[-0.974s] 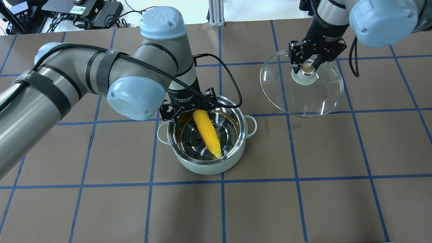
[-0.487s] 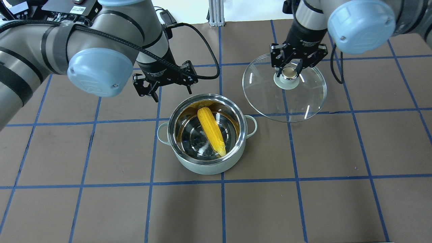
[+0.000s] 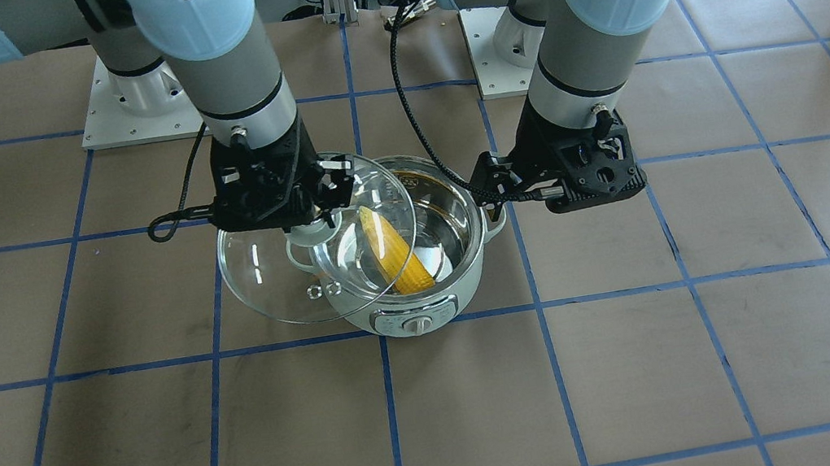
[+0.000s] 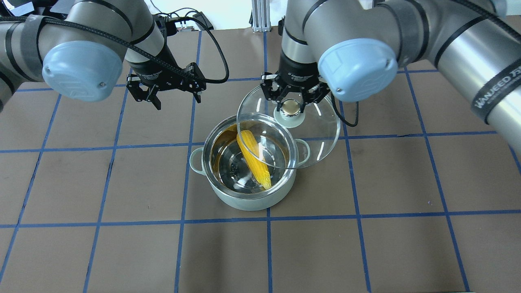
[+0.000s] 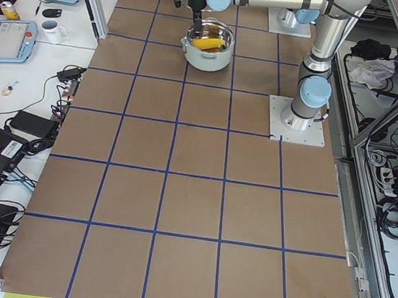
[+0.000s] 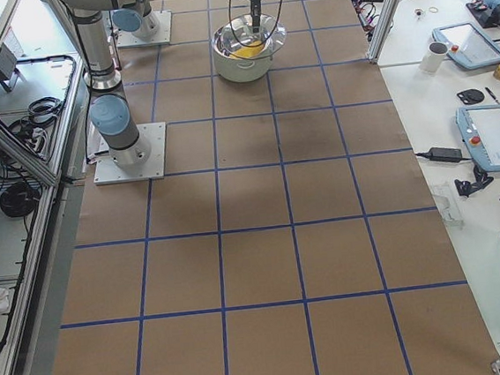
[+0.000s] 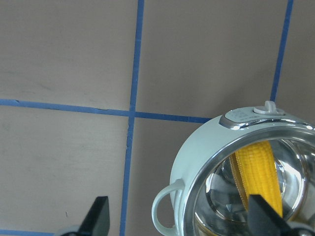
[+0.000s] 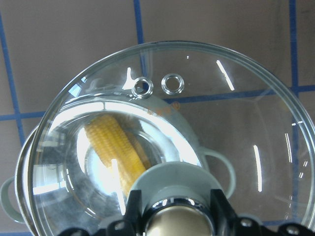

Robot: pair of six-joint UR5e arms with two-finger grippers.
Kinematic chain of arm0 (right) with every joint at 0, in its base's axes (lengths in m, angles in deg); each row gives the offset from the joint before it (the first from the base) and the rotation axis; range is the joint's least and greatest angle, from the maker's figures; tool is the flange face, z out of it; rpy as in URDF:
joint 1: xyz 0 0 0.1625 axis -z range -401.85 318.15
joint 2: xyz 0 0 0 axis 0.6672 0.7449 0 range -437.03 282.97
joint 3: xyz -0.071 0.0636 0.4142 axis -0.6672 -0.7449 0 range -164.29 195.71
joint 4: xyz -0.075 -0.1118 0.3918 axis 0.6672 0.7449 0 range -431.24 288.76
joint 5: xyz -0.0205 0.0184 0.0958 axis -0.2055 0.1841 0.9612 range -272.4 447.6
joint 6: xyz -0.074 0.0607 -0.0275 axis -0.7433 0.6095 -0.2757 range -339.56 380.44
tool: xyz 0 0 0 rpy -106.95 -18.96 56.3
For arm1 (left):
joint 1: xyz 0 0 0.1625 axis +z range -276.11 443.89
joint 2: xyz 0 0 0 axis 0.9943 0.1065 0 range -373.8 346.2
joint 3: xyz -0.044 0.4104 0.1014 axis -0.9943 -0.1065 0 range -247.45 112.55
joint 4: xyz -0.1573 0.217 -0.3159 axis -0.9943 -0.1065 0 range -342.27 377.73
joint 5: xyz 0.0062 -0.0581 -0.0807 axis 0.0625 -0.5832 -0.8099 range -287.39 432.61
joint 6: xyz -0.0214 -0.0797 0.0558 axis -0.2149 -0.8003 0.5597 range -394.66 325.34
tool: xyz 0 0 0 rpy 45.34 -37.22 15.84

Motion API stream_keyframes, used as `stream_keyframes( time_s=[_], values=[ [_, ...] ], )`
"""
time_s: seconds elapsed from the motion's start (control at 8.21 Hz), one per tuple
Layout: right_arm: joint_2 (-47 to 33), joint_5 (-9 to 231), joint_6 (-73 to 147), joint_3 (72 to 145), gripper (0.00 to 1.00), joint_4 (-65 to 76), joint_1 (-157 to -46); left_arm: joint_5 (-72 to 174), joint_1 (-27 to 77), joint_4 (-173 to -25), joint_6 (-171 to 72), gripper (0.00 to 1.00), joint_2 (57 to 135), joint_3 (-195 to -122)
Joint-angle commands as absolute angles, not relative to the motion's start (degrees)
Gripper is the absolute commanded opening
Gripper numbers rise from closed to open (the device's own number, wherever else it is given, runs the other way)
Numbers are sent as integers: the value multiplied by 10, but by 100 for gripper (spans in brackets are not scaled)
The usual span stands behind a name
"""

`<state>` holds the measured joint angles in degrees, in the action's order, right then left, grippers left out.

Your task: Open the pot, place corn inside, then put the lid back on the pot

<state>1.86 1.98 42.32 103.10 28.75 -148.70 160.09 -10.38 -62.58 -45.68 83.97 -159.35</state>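
The mint-green pot [image 4: 244, 201] stands open at the table's middle, with the yellow corn [image 4: 254, 158] lying slanted inside it. My right gripper [image 4: 290, 107] is shut on the knob of the glass lid [image 4: 321, 122] and holds it above the pot's back right side, partly overlapping the rim. The front-facing view shows the lid [image 3: 267, 288] over the corn [image 3: 398, 256]. The right wrist view looks through the lid [image 8: 246, 98] at the corn [image 8: 113, 142]. My left gripper [image 4: 177, 99] is open and empty, left of and behind the pot. The pot [image 7: 197, 162] also shows in the left wrist view.
A black cable [image 4: 215, 49] loops from my left wrist above the table behind the pot. Electronics [image 4: 179, 22] sit past the far edge. Side benches hold tablets [image 6: 493, 133] and a mug [image 6: 437, 56]. The arm base plates [image 3: 118, 121] lie on the robot's side.
My left gripper drew back from the corn, which still lies in the pot, and moved up and away to the left. My right gripper carried the lid left until it overlaps the pot.
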Motion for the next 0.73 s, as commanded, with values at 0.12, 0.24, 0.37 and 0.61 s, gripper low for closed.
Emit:
stream_keyframes(
  time_s=[0.12,0.24,0.37,0.61],
  values=[
    [-15,11,542,1032,0,336,-1595,1601,-78,-624,-396,100,838,-1593],
    [-15,11,572,1043,0,334,-1600,1601,-71,-626,-395,100,838,-1589],
    [-15,11,576,1055,0,340,-1600,1601,-69,-627,-394,100,838,-1585],
    [-17,11,573,1058,0,345,-1600,1601,-71,-631,-394,100,838,-1581]
  ],
)
